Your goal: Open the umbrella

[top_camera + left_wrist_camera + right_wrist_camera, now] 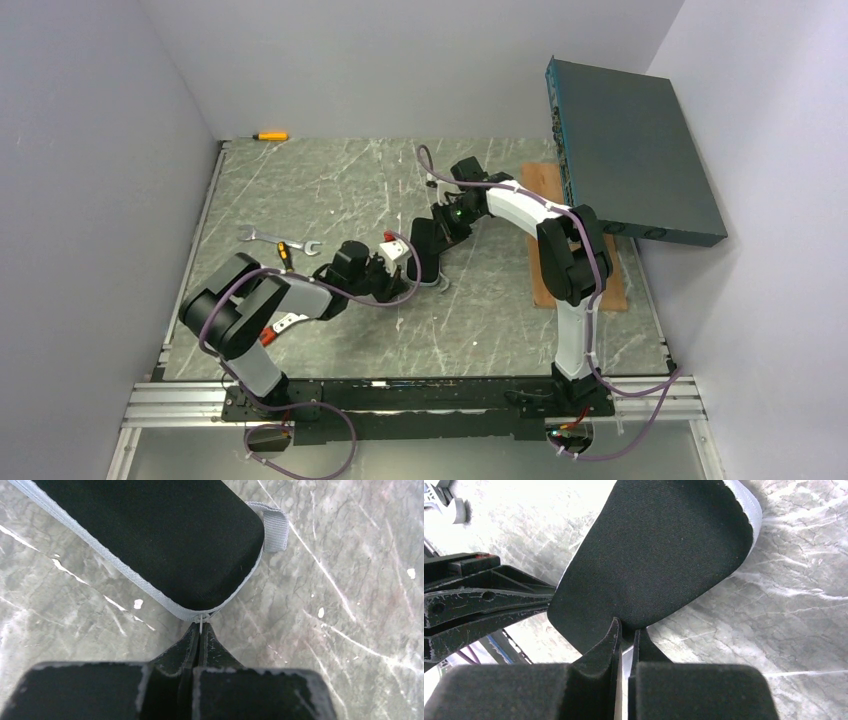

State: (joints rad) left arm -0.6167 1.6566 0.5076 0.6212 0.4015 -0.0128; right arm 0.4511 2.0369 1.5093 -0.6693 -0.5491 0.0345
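Observation:
The umbrella [428, 240] is a short black oblong bundle in a cover with a grey zip band, lying mid-table. In the left wrist view the umbrella [150, 535] fills the top, with a grey loop [276, 527] at its corner. My left gripper [201, 631] is shut on the thin metal zip pull [201, 622] at the bundle's rounded end; in the top view it [400, 262] sits at the near left end. My right gripper [626, 630] is shut on the edge of the black umbrella [659, 555]; in the top view it [446, 222] is at the far end.
A large dark teal flat box [630, 150] leans at the back right over a wooden board [612, 282]. A wrench [262, 237] and a yellow-handled screwdriver [285, 255] lie beyond my left arm. An orange tool [270, 136] lies at the far edge.

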